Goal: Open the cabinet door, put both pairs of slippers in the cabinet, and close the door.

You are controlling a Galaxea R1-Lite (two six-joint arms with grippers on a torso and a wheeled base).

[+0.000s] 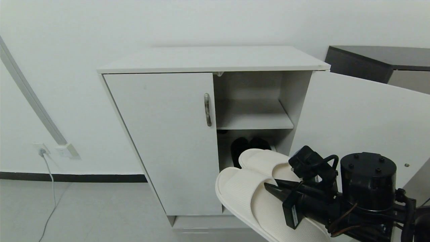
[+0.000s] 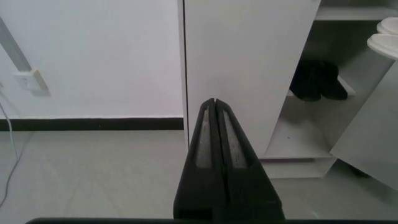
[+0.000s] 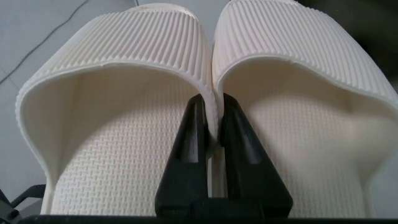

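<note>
- The cabinet [image 1: 211,58] has its right door [image 1: 356,114] swung wide; the left door [image 1: 161,134] is closed.
- The black slippers [image 1: 239,149] lie on the lower shelf, towards the back. That half of the task looks done.
- The right gripper [image 1: 270,185] holds the white slippers [image 1: 248,195] in the air just before the opening, toes towards the cabinet.
- In the right wrist view its fingers [image 3: 194,134] are nearly closed. They pinch the two inner strap edges together, so both slippers hang from one grip.
- The left gripper [image 2: 214,109] has its fingers pressed flat together with nothing between them. It is low and off to the left of the cabinet, apart from the work.
- The step in hand appears to be placing the white pair inside.
- To do it well, the pinch should not slacken before the soles rest on a surface, since one slipper could slide out alone.
- The pair is wide, so it should go in centred between the left door's edge and the cabinet's right wall.
- The upper shelf is bare and would seem the easier spot. On the lower shelf, the pair would have to stop short of the black slippers.
- The heels should end well inside so the door can shut.
</note>
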